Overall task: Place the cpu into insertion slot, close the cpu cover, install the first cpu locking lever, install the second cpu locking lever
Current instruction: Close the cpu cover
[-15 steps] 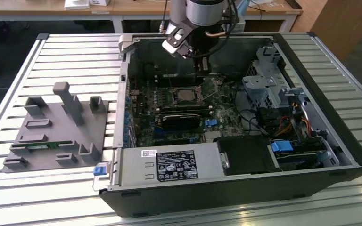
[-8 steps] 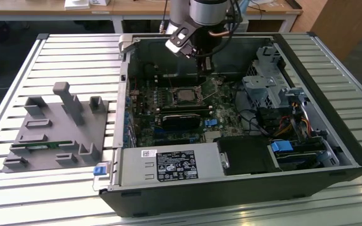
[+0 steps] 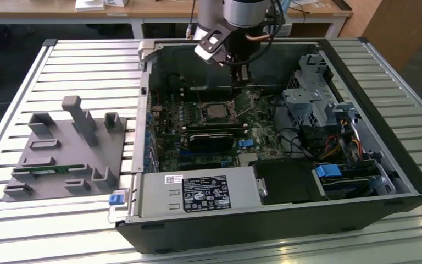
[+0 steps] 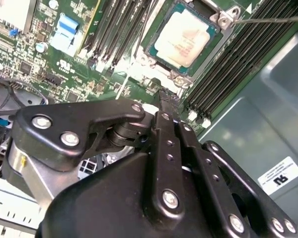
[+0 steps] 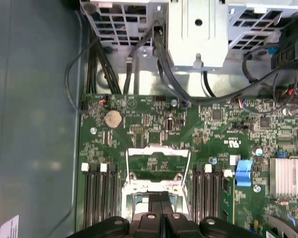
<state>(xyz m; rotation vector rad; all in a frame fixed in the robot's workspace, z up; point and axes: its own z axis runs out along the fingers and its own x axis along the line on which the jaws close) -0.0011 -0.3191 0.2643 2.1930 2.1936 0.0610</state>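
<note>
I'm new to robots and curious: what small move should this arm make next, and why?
Probably tip the cpu cover down over the cpu: the cpu already lies in the insertion slot, the cover stands open, the gripper hovers close.

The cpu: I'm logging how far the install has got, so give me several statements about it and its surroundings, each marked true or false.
1. The cpu lies in the insertion slot, silver top up. True.
2. The tool grips the cpu. False: the shut tool is beside the slot, apart from the chip.
3. The gray fixture stands at the exterior view's right of the computer case. False: it is at the left.
4. The case lies open side up on the slatted table. True.
</note>
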